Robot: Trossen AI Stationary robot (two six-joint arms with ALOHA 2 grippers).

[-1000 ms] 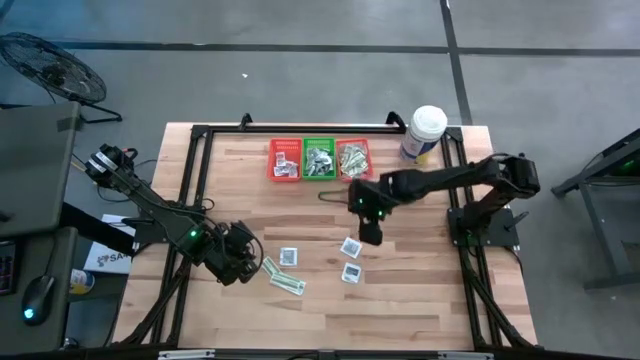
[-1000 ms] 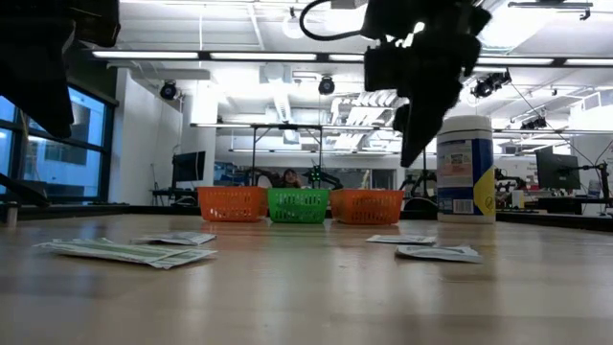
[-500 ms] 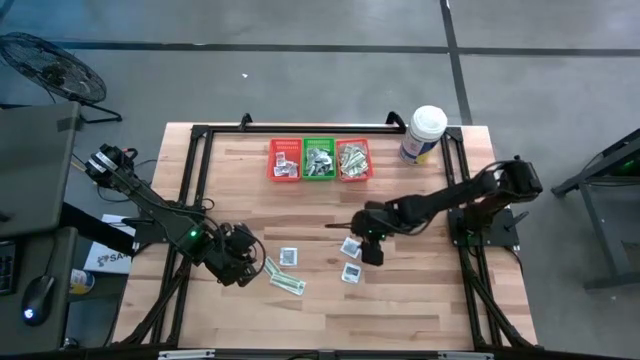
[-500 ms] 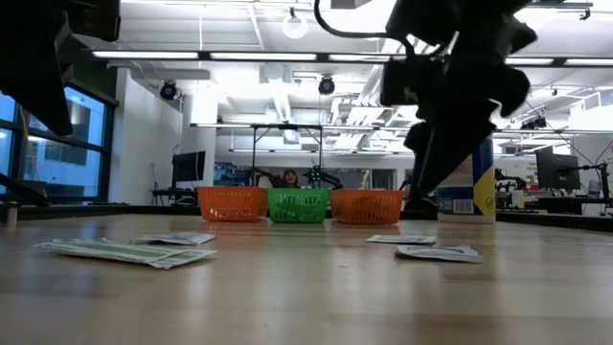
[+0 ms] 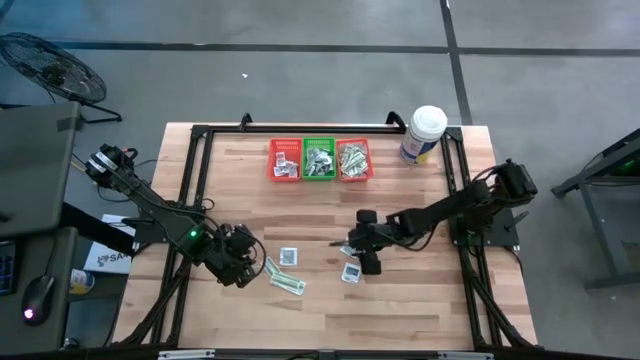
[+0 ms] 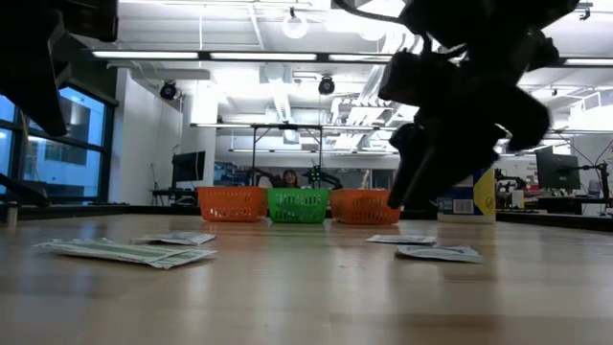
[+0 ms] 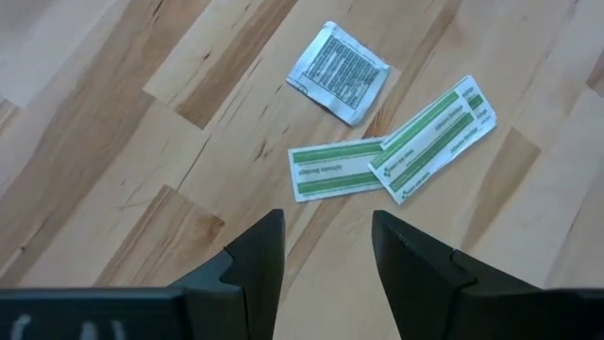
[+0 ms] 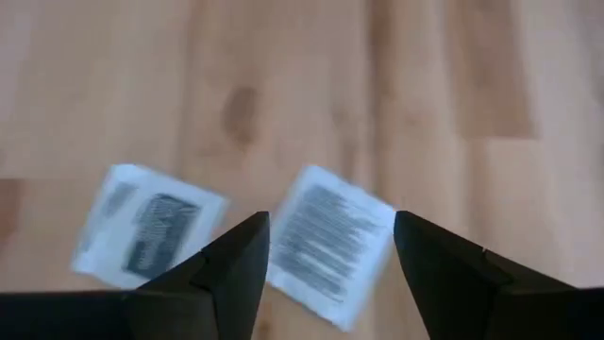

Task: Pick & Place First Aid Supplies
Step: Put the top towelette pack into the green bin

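- While three mesh baskets (image 5: 320,160) line the wooden table's (image 5: 420,300) far edge, three squarish white paper packets (image 5: 288,256) and two green-and-white strips (image 5: 285,285) lie mid-table.
- Right gripper (image 5: 366,262), fingers apart, hangs over two packets; left gripper (image 5: 250,268), also empty and parted, sits beside the strips.
- Near edge has bare room.

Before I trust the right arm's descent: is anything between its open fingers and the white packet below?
No. In the right wrist view, the right gripper hangs open over the white packet; a second packet lies beside it.

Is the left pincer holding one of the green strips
No, the left pincer is open and empty, with both green strips lying flat on the table ahead.
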